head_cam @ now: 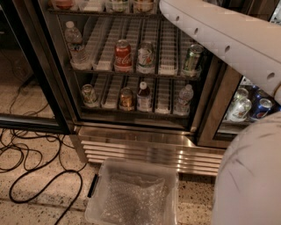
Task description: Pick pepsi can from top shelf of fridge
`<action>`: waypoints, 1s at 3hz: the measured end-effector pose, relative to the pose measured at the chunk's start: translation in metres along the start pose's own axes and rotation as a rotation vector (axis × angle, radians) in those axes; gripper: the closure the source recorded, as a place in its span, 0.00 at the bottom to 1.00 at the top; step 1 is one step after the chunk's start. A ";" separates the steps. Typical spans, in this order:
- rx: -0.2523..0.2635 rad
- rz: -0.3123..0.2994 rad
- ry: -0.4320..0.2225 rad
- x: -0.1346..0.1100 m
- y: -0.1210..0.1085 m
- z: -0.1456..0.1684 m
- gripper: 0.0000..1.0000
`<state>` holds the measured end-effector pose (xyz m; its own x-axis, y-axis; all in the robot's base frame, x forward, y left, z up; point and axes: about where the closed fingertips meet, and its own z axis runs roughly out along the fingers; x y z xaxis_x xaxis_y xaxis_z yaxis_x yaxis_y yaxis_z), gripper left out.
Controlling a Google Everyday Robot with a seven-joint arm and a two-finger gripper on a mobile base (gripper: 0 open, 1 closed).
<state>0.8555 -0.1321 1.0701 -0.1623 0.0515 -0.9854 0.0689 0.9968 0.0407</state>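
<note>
The fridge point(145, 145) stands open in front of me, with steel trim and a louvred base grille. Its top shelf point(105, 12) runs along the upper edge of the view, and only the bottoms of a few containers on it show. No pepsi can shows on that shelf. My white arm point(219, 35) reaches from the right up across the fridge and leaves the view at the top. The gripper is out of view beyond that edge. On the middle rack stand a red Coca-Cola can point(123, 55) and a green can point(192, 59).
Water bottles point(77, 46) and more cans and bottles stand on the two lower racks. Blue and silver cans point(262, 107) sit behind the right glass door. A clear plastic bin point(131, 195) stands on the floor below the grille. Black cables point(30, 162) lie at left. My white body point(250, 176) fills the lower right.
</note>
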 end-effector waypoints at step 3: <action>-0.011 0.039 0.010 -0.005 -0.002 -0.008 1.00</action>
<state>0.8479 -0.1344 1.0765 -0.1698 0.0911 -0.9813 0.0641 0.9946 0.0812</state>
